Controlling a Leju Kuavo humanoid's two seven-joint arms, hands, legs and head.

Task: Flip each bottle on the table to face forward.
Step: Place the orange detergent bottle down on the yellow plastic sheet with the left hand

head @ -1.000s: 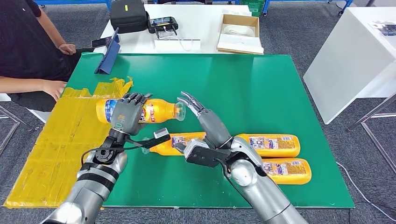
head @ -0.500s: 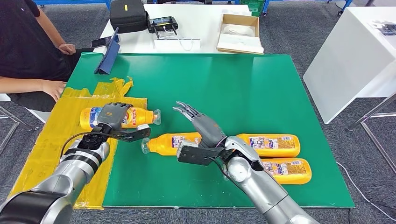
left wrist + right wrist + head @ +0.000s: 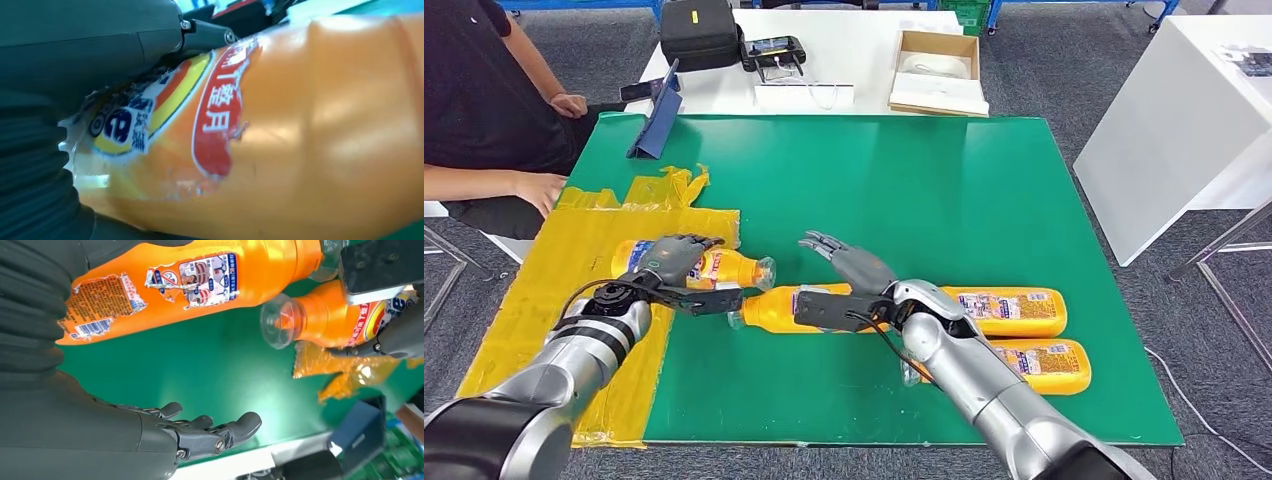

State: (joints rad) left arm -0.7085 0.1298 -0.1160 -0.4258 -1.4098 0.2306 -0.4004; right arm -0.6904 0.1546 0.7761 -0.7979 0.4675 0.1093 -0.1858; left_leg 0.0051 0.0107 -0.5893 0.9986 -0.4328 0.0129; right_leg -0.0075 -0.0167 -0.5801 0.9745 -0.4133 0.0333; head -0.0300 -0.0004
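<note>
Person [image 3: 484, 110]: seated at the far left of the table, dark top, one forearm resting at the table's edge.
Yellow sheet [image 3: 554, 330]: crinkled yellow covering over the left part of the green table [image 3: 944, 190].
Left hand [image 3: 669, 262]: lies over the held bottle, fingers [image 3: 692, 243] curled around its labelled body; in the left wrist view the thumb [image 3: 100, 45] presses against the label.
Held bottle [image 3: 729, 268]: orange drink bottle lying on its side at the border of the yellow sheet and the green surface, clear cap pointing right; its label, red, yellow and blue with torn edges, shows in the left wrist view [image 3: 280, 135].
Change, held bottle: one second ago it was raised, farther back over the table; half a second ago it lay farther left on the yellow sheet; now it rests lower and nearer, its cap close to the second bottle.
Second bottle [image 3: 779, 308]: same orange type, on its side just beside the held bottle, cap to the left; the right wrist view shows a torn printed label [image 3: 205, 272] on it.
Right hand [image 3: 854, 265]: holds nothing, fingers [image 3: 220, 432] spread and slightly bent above the green surface behind the second bottle.
Change, right hand: lower and flatter than one second ago.
Third bottle [image 3: 1009, 310]: on its side, right of the right forearm.
Fourth bottle [image 3: 1044, 365]: on its side, just nearer than the third.
</note>
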